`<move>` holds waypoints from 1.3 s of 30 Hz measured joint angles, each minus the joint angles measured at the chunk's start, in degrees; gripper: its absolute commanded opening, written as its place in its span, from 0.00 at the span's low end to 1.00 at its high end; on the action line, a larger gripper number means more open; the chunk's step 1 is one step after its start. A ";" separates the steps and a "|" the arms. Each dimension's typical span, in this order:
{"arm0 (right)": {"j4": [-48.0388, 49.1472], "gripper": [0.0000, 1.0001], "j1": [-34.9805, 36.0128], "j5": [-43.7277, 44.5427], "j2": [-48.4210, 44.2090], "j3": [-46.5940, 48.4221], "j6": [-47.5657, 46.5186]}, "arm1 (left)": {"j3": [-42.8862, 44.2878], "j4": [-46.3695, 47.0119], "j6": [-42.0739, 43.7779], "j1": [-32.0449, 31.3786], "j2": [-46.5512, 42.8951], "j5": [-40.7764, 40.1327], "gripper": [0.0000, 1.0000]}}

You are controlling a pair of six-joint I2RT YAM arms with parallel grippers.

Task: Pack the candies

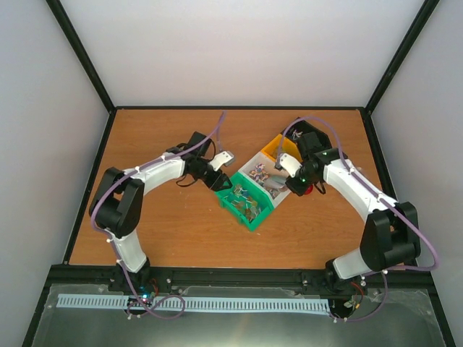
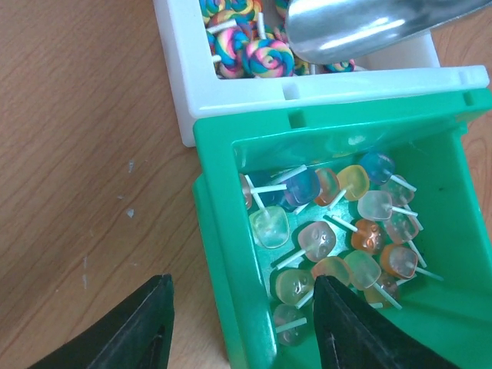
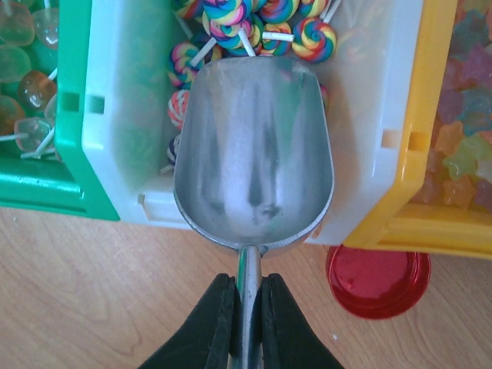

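- Candies [image 2: 319,238] lie sorted in four bins set side by side on the wooden table [image 2: 92,154]; none is lifted out yet.
- Left gripper [image 2: 242,288] stands released, its jaws apart astride one wall of the green bin [image 2: 223,231]: one finger inside, one outside, nothing clamped.
- Right gripper [image 3: 246,292] is clenched on the handle of the metal scoop [image 3: 254,154], whose empty bowl hovers over the white bin [image 3: 369,115].
- To do this well, I judge: pinch the green wall firmly so the bins cannot slide, then dip the scoop's lip under the sweets rather than skim them.
- Green bin: clear, pale sweets on sticks.
- White bin: rainbow swirl lollipops [image 3: 231,19].
- Yellow bin [image 3: 427,115]: pale gummy pieces, with a red lid [image 3: 377,280] on the table just beside it.
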 measured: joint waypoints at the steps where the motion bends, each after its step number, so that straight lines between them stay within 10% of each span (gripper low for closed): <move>1: 0.87 0.03 0.04 -0.15 0.13 -0.31 0.11 | 0.02 0.04 0.00 -0.11 0.28 -0.02 0.51; 39: 36.68 0.03 -0.24 -14.82 2.93 -17.03 5.77 | 4.24 -3.76 6.38 0.24 5.09 -2.67 0.01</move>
